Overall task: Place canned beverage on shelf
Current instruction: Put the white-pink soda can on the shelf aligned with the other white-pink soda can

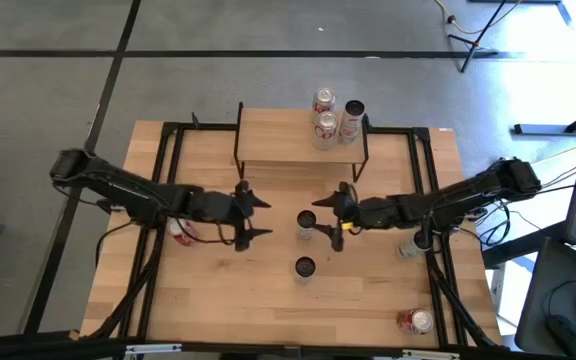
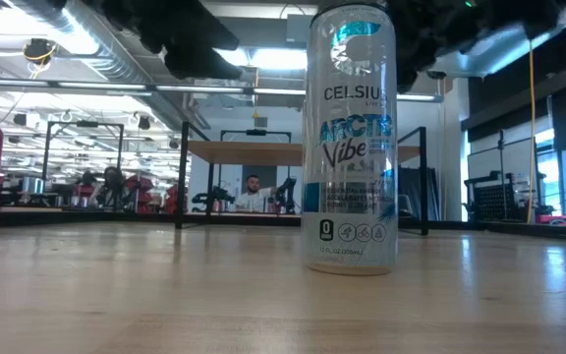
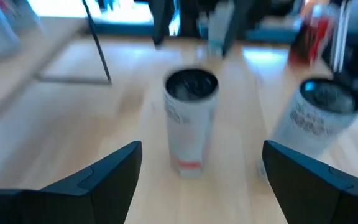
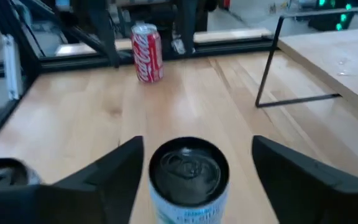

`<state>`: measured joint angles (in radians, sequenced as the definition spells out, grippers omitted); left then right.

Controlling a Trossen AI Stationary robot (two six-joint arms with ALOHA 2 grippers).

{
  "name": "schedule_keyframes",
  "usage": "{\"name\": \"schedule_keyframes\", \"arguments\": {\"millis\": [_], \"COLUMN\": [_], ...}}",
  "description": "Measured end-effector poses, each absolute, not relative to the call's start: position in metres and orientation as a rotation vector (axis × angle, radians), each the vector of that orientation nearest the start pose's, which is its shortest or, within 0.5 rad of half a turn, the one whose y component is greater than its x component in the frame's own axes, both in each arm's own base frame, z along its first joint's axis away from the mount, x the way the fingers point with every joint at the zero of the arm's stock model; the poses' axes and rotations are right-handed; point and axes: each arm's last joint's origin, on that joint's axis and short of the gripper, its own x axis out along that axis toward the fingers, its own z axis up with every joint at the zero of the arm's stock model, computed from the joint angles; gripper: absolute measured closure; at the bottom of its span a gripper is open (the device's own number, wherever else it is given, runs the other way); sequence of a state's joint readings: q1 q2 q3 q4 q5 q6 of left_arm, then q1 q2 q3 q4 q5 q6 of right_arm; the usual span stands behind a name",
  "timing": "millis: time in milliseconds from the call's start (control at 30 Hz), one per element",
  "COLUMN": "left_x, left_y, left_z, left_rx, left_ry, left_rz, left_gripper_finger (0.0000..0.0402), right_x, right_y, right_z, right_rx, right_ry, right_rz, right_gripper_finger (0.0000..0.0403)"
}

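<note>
Three upright cans (image 1: 331,118) crowd the wood-topped shelf's (image 1: 278,140) right end.

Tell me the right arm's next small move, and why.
Probably move the open right gripper on and down to the slim can just ahead of its fingertips. The fingers are open but still short of that can, which stands upright on the table, and the shelf has bare room beside the three cans already there.

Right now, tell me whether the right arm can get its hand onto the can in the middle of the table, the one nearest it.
Probably yes. The right hand is open and the can sits just ahead of and below its fingertips, upright. In the right wrist view nothing stands between them.
</note>
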<state>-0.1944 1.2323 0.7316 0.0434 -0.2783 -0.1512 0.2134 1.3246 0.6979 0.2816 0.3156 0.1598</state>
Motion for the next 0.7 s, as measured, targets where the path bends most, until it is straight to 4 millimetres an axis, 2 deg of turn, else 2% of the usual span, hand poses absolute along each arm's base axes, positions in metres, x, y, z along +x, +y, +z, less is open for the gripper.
{"name": "schedule_keyframes", "arguments": {"millis": [100,200,300,533,700], "left_x": [0.250,0.248,0.248,0.248,0.248], "left_y": [-0.035,-0.029,-0.026,-0.027,-0.026], "left_z": [0.235,0.233,0.232,0.233,0.241], "left_rx": [-0.019,-0.002,0.006,-0.004,-0.017], "left_ry": [0.308,0.184,0.143,0.125,0.039], "left_rz": [0.100,0.065,0.051,0.038,0.042], "left_gripper_finger": [0.0084,0.0084,0.0084,0.0084,0.0084], "right_x": [0.289,0.300,0.307,0.310,0.313], "right_y": [0.050,0.053,0.055,0.056,0.057], "right_z": [0.240,0.237,0.232,0.216,0.204], "right_rx": [0.048,0.052,0.064,0.106,0.090], "right_ry": [0.353,0.384,0.419,0.510,0.554], "right_rz": [-0.192,-0.176,-0.190,-0.194,-0.190], "right_gripper_finger": [0.0066,0.0028,0.0007,0.0028,0.0036]}}
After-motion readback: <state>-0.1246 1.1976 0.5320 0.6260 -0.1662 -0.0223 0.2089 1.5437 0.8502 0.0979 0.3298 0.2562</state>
